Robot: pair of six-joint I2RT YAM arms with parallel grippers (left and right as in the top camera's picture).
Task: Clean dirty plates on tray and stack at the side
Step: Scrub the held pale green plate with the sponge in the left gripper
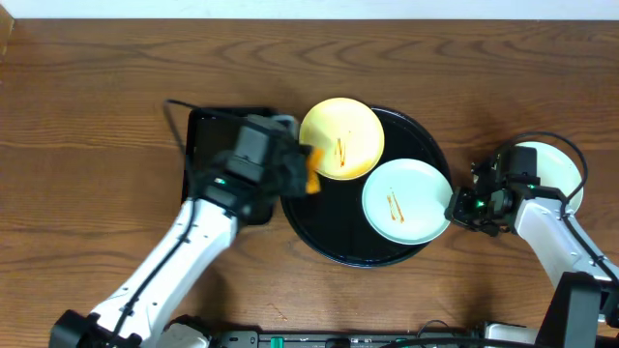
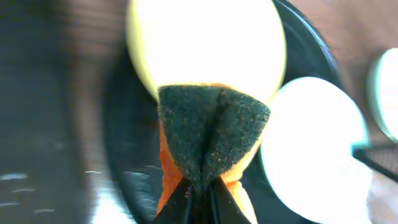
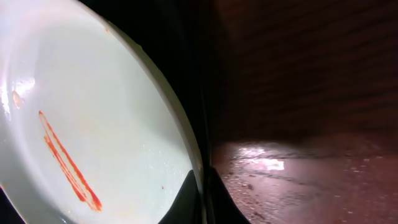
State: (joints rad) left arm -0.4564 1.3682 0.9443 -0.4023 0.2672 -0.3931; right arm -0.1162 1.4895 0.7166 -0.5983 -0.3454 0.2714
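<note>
The round black tray (image 1: pixel 334 232) holds a pale yellow plate (image 1: pixel 353 130) with a sauce streak, leaning over its far left rim, and a mint-blue plate (image 1: pixel 416 188) with sauce streaks on its right side. My left gripper (image 1: pixel 295 172) is shut on an orange sponge with a dark green scrub face (image 2: pixel 211 127), held at the yellow plate's (image 2: pixel 205 43) near edge. My right gripper (image 1: pixel 455 206) is shut on the rim of the mint-blue plate (image 3: pixel 112 124). A second mint-blue plate (image 1: pixel 559 164) lies on the table to the right, partly hidden by my right arm.
A smaller rectangular black tray (image 1: pixel 208 130) lies left of the round tray, under my left arm. Bare wooden table (image 1: pixel 97 145) surrounds everything. Cables run by both arms.
</note>
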